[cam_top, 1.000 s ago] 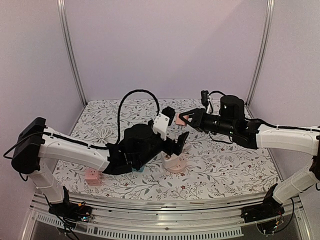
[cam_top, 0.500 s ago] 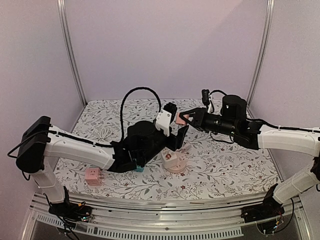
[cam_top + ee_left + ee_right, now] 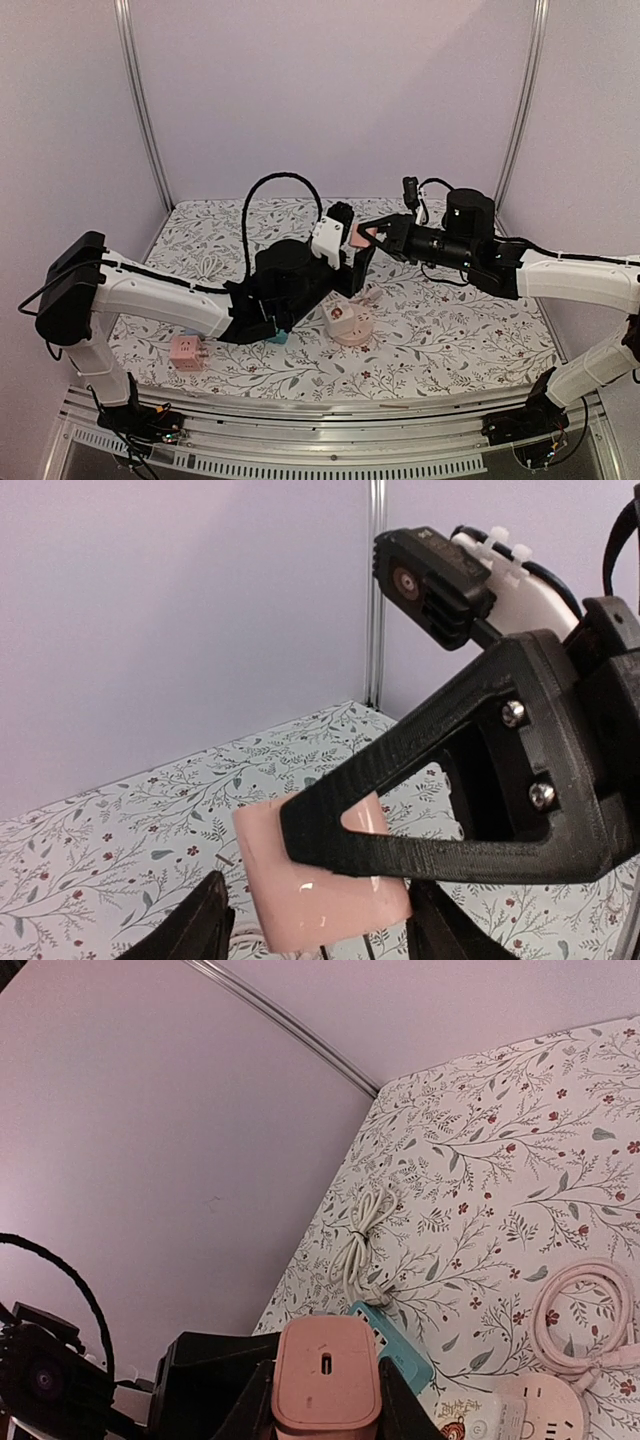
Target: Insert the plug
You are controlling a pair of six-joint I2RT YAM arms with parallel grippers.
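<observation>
**Counter** (image 3: 450,330): floral-print cover, walled on three sides. Carries all loose items.

**Arms:** L arm (image 3: 150,295) reaches from near-left up toward centre. R arm (image 3: 570,275) reaches from near-right toward centre. Both wrists meet above mid-counter, well clear of the surface.

**R end effector** (image 3: 370,232): closed on the pink plug (image 3: 326,1372), one black finger on each side of the body. Plug is off the counter, up in the air. R wrist view shows its rear face with a small slot.

**L end effector** (image 3: 322,925): one finger on each side of the same plug, just beside its flanks. L wrist view shows both fingertips only at the frame's lower edge. Contact not confirmed, so cannot tell if clamped or merely straddling. In that view one R finger crosses in front of the plug.

**Teal power strip** (image 3: 392,1348): flat on counter, partly hidden under L arm in top view.

**Round pink socket unit** (image 3: 350,323): on counter near centre, below the two wrists, apart from the plug. Nothing inserted that can be seen.

**White cable bundle** (image 3: 360,1245): coiled, far-left part of counter.

**Pink cable coil** (image 3: 585,1320): lies just beside round socket unit.

**Pink cube adapter** (image 3: 187,352): near-left, alone, well apart from the socket unit.
</observation>
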